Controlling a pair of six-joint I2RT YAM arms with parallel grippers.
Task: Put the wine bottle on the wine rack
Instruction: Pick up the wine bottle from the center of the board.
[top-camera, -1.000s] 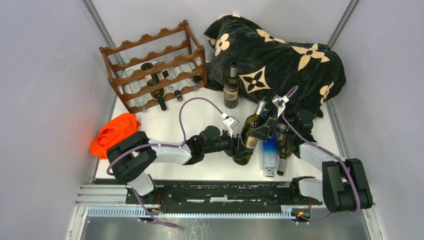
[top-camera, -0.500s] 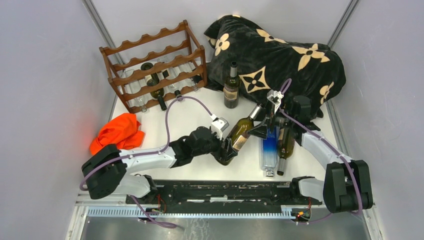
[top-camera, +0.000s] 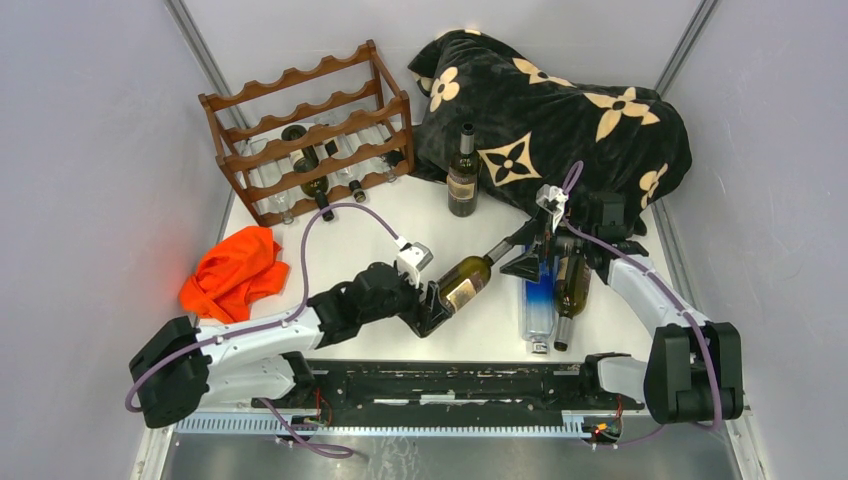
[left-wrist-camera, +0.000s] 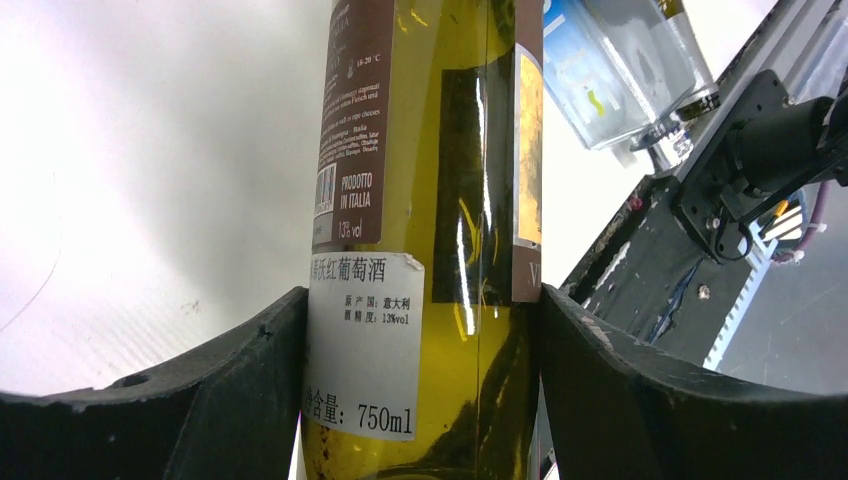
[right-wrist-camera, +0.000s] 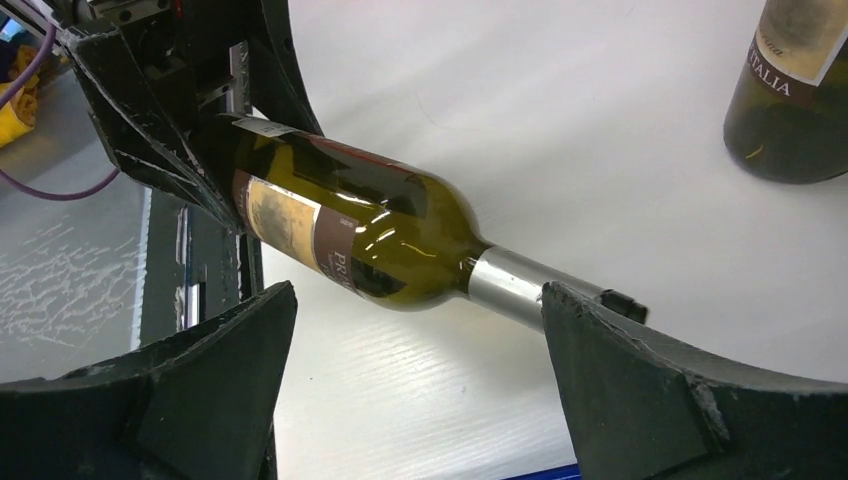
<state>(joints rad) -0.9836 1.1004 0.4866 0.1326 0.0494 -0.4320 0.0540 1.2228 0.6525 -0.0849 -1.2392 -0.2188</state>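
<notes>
The left gripper clamps the base of the bottle, which hangs nearly level over the near middle of the table, neck toward the right gripper. That gripper stands wide, the tip of one jaw just short of the neck without touching. The rack sits well apart in the far left corner.

Left arm stretched low, left end effector clamped on wine bottle base. Right end effector poised, jaws wide apart.
</notes>
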